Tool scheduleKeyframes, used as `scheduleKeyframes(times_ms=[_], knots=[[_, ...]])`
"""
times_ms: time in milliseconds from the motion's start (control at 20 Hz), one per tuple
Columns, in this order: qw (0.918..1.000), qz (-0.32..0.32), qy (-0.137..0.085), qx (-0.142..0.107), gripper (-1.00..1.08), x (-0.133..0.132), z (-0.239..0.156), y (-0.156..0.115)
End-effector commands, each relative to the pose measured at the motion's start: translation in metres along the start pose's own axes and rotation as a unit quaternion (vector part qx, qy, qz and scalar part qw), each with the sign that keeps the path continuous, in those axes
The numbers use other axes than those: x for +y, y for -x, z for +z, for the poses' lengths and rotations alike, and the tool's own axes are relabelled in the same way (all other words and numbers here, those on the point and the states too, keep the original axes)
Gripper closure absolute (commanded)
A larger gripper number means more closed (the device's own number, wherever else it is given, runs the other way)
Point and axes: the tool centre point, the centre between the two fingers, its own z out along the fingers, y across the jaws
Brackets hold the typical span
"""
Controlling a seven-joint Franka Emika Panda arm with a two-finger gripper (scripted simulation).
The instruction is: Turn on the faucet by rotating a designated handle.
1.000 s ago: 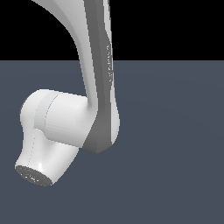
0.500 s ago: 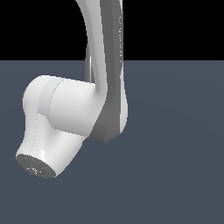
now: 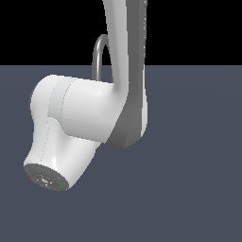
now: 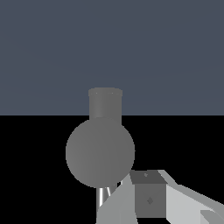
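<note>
**Arm blocks most of the faucet**

In the exterior view the white-and-grey arm (image 3: 90,123) fills the centre of the frame; only the arch of the faucet (image 3: 98,56) shows behind it, upper centre. The wrist view shows a grey rounded faucet part mid-frame and part of the end effector (image 4: 151,201) at lower right; whether it is open or closed cannot be told. The handle cannot be made out.

Robot arm (image 3: 90,118): white shell with mid-grey side panel. Faucet (image 3: 98,56): plain grey metal spout arch; in the wrist view its body is matte dark grey. Floor (image 3: 198,189): uniform slate blue. Backdrop: black.
</note>
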Motion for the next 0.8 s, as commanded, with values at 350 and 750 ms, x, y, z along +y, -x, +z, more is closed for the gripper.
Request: scheduleKeyframes(times_ms=[350, 750], knots=[[0.9999, 0.002, 0.007, -0.009, 1.08, -0.015, -0.005, 0.017], [0.9998, 0.002, -0.006, -0.018, 1.08, -0.06, -0.001, 0.013]])
